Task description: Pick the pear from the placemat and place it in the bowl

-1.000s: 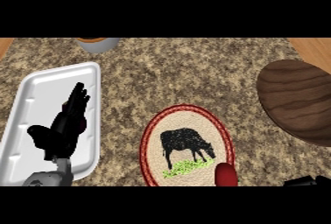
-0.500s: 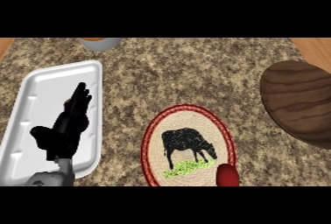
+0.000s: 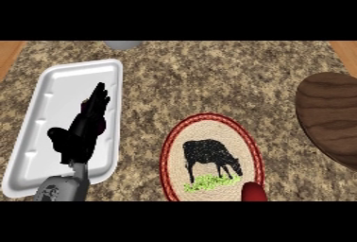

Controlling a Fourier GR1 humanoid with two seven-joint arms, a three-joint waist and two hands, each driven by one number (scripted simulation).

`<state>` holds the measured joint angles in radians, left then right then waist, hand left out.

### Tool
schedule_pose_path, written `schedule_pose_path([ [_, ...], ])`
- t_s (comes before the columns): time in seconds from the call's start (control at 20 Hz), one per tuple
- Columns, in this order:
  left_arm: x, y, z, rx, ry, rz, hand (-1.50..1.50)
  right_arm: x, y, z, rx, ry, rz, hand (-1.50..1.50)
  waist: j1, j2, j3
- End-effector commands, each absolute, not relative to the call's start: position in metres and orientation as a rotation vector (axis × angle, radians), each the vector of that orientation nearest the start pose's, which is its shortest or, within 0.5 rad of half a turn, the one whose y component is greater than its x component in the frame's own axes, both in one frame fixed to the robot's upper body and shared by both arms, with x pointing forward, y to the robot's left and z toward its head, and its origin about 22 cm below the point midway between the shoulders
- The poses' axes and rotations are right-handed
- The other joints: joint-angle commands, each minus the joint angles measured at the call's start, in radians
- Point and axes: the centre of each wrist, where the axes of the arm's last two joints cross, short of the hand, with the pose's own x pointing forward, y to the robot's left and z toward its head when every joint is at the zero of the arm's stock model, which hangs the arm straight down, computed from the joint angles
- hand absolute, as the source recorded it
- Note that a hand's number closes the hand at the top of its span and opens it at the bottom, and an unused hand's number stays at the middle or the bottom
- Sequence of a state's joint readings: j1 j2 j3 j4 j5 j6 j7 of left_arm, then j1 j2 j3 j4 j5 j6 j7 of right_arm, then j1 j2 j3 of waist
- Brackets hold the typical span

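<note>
The speckled brown granite counter (image 3: 209, 80) runs to pale wooden strips at the far corners, and a broad stretch of bare stone lies beyond and to the right of the left hand's (image 3: 80, 134) straight, relaxed fingers (image 3: 97, 97), which hold nothing and hang over the white rectangular foam tray (image 3: 66, 90). Well to the right of those fingers lies the oval woven placemat with a red border and a black cow (image 3: 209, 158), the dark red pear (image 3: 253, 192) on its near right rim at the view's lower edge. The dark wooden bowl (image 3: 331, 118) is cut by the right edge, and the right hand is out of sight.

text: none readable | numbers: none | placemat (image 3: 211, 158): black cow picture on green grass only, no lettering
</note>
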<state>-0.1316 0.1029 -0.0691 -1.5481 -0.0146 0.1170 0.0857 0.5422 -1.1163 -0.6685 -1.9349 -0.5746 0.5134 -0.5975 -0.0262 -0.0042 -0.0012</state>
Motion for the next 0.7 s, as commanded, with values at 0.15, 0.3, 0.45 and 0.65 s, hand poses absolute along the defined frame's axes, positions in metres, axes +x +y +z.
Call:
schedule_pose_path([
  [0.15, 0.275, 0.208, 0.017, 0.071, -1.609, -0.119, 0.00, 0.166, -0.450, 0.266, -0.421, -2.008, 1.097, 1.50, 0.032, 0.008, 0.001],
  [0.3, 0.269, 0.214, 0.026, 0.034, -1.600, -0.133, 0.00, 0.192, -0.448, 0.262, -0.489, -1.995, 1.097, 1.50, 0.054, 0.010, 0.002],
  [0.45, 0.272, 0.203, 0.005, 0.032, -1.606, -0.129, 0.00, 0.206, -0.464, 0.225, -0.527, -1.958, 1.090, 1.50, 0.056, 0.013, 0.002],
  [0.65, 0.287, 0.199, 0.023, 0.033, -1.620, -0.132, 0.00, 0.242, -0.462, 0.207, -0.553, -1.926, 1.085, 1.50, 0.064, 0.014, 0.002],
])
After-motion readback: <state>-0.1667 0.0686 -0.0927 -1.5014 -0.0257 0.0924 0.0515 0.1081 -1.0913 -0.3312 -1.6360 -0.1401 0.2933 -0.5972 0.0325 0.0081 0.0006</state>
